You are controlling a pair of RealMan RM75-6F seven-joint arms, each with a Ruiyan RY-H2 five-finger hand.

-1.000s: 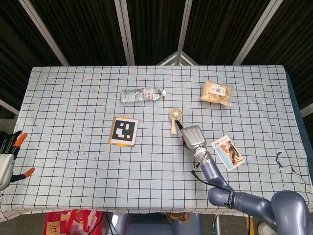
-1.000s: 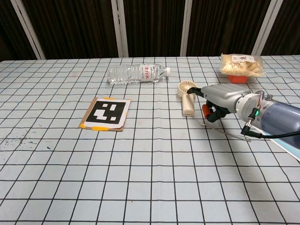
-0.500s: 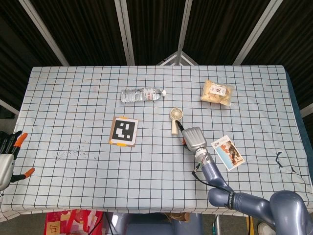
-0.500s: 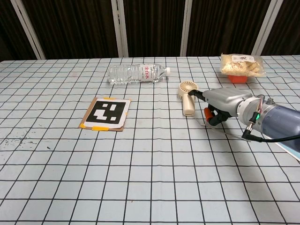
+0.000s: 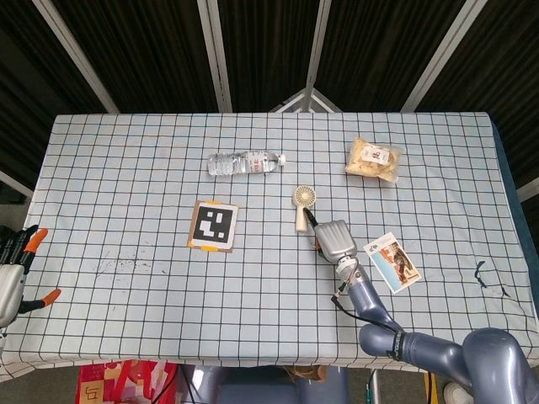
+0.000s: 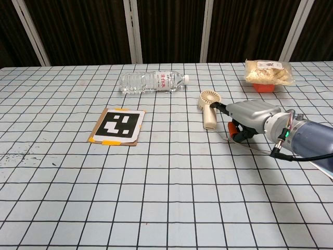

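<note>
The right hand (image 6: 248, 119) has slid a little back toward the robot's side of the surface (image 5: 126, 168) over the last second, and the small handheld fan (image 5: 301, 207) looks nudged a touch with it; nothing else has shifted. That hand sits low over the checked cloth, fingers curled under the silver back shell, orange fingertips (image 6: 237, 133) tucked down near the cloth. It appears to grip nothing, though a dark finger reaches out toward the fan's handle and may just touch it; I cannot tell for certain.

The fan lies flat just beside the right hand, on the side away from the robot and slightly toward its left. Its long axis runs roughly away from the robot, round head at the far end, handle end pointing back toward the hand. The right hand is by far the nearer; the left hand (image 5: 15, 269) hangs at the surface's edge well apart, fingers spread, holding nothing.

Farther off lie a water bottle (image 5: 245, 162) on its side, a snack bag (image 5: 374, 159), a printed marker card (image 5: 213, 225), and a picture card (image 5: 394, 261) near the right forearm.
</note>
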